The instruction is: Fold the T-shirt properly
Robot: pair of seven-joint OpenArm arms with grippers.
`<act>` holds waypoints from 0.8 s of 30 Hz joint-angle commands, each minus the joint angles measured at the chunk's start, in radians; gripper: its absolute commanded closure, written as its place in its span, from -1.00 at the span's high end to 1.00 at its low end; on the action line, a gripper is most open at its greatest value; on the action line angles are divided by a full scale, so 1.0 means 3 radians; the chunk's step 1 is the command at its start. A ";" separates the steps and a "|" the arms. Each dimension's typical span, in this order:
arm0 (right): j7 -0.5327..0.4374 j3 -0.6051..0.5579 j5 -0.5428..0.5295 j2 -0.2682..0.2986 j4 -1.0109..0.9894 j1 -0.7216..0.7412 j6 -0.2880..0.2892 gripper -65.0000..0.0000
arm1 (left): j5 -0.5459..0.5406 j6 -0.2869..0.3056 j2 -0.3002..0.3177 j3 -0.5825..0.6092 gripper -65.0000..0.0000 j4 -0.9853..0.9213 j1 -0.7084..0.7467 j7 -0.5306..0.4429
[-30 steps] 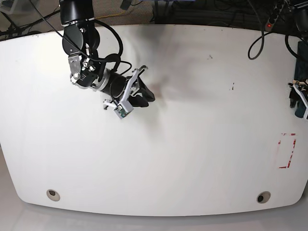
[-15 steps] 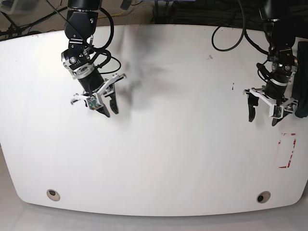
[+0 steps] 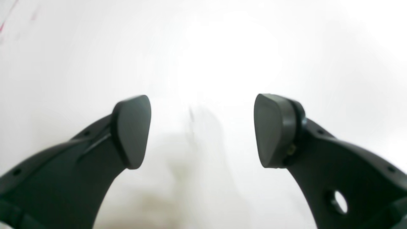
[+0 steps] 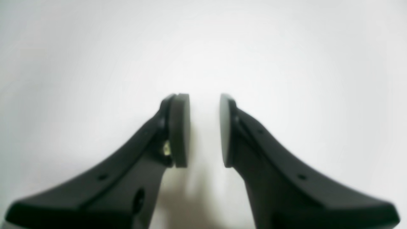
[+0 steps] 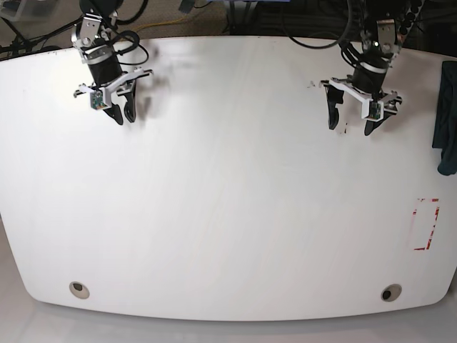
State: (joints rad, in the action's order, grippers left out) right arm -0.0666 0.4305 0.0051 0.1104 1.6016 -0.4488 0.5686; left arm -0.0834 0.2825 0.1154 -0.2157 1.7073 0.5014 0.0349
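Over the far right part of the white table [image 5: 228,214], as the base view frames it, the left gripper [image 5: 350,121] hangs with its dark fingers [image 3: 132,130] spread wide, nothing between them, only bare tabletop under them in its wrist view. Far left of that view, the right gripper [image 5: 123,113] points down near the table's back edge, pads [image 4: 179,130] parted by a narrow gap, holding nothing, plain white surface below. Both grippers are well apart from each other and from the cloth. The T-shirt [image 5: 446,118] shows as a dark navy-teal strip at the right edge of the base view, mostly cut off by the frame, beyond the left gripper; how it lies can't be told. Red tape rectangle [image 5: 426,224] sits near the table's right side, below the shirt. Two round holes, one [image 5: 78,289] at front left, the other [image 5: 390,292] at front right. Black cables [image 5: 307,28] run behind the table
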 commanded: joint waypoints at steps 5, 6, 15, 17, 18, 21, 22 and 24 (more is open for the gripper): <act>-0.0077 0.0000 -0.0439 0.0294 0.0254 -0.0752 0.0000 -0.51 | -0.0037 -0.0008 0.0017 -0.0020 0.43 0.0684 0.1078 -0.0001; -0.0088 0.0000 -0.0439 0.0294 0.0295 -0.0854 0.0000 -0.51 | -0.0042 -0.0008 0.0017 -0.0025 0.43 0.0761 0.1211 0.0045; -0.0088 -0.0011 -0.0756 0.0315 0.0464 -0.1708 0.0035 -0.51 | -0.0103 -0.0008 -0.0229 -0.0271 0.40 0.0863 0.2157 0.0147; -0.0088 -0.0016 -0.0869 0.0325 0.0413 -0.1877 0.0035 -0.51 | -0.0103 -0.0008 -0.0259 -0.0265 0.35 0.0848 0.2336 0.0147; -0.0088 -0.0016 -0.0864 0.0325 0.0392 -0.1938 0.0035 -0.51 | -0.0103 -0.0008 -0.0264 -0.0255 0.34 0.0838 0.2397 0.0152; -0.0088 -0.0154 -0.0807 0.0325 0.0249 -0.2082 0.0035 -0.51 | -0.0078 -0.0008 -0.0275 -0.0199 0.35 0.0756 0.2443 0.0367; -0.0088 -0.0195 -0.0797 0.0345 0.0157 -0.2112 0.0035 -0.52 | -0.0078 -0.0008 -0.0270 -0.0189 0.35 0.0689 0.2438 0.0459; -0.0088 -0.0271 -0.0828 0.0396 -0.0104 -0.2143 0.0035 -0.53 | -0.0078 -0.0008 -0.0270 -0.0184 0.35 0.0495 0.2423 0.0638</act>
State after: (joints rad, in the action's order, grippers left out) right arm -0.0807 0.3534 -0.2321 0.2115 1.6211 -1.0611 0.5705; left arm -0.1040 0.2802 0.0334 -0.2703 1.9018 1.2148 0.1986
